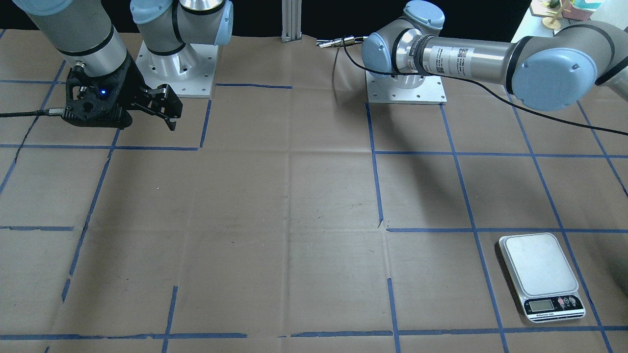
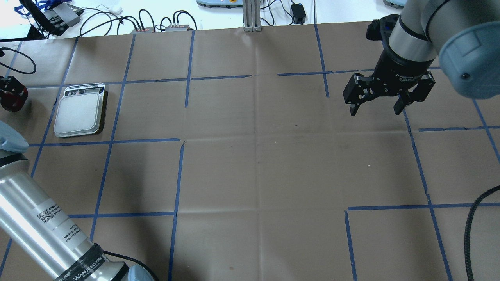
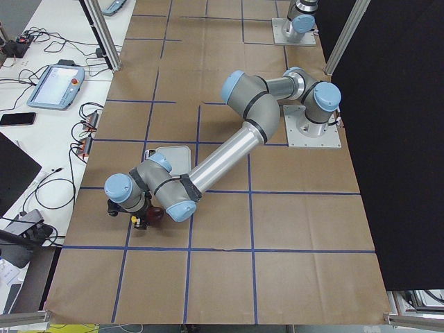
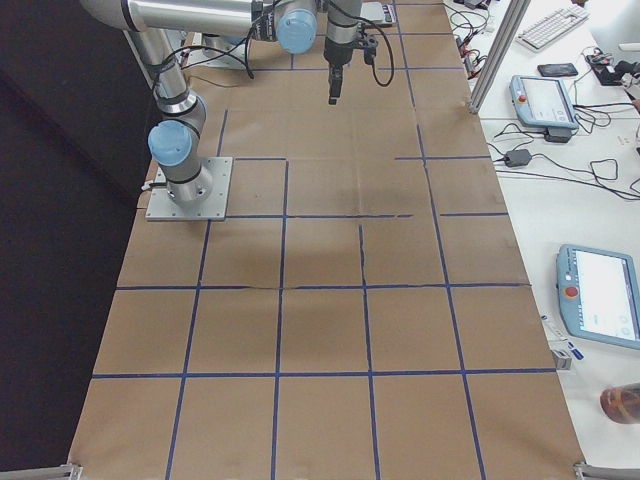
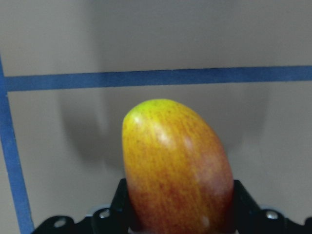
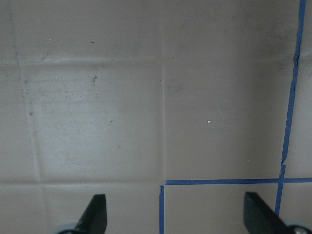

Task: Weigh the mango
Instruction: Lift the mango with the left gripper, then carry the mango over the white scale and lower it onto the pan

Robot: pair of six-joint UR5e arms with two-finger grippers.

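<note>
The mango is orange-yellow at its far end and red toward my left gripper, whose fingers close on both of its sides. In the overhead view it shows as a dark red shape at the far left edge, left of the scale. In the exterior left view the mango sits under the left wrist, close to the table paper. The white scale has a bare platform. My right gripper is open and empty, hovering far from both.
The table is covered in brown paper with a grid of blue tape lines. Cables and boxes lie beyond the far edge. The two arm bases stand at the robot's side.
</note>
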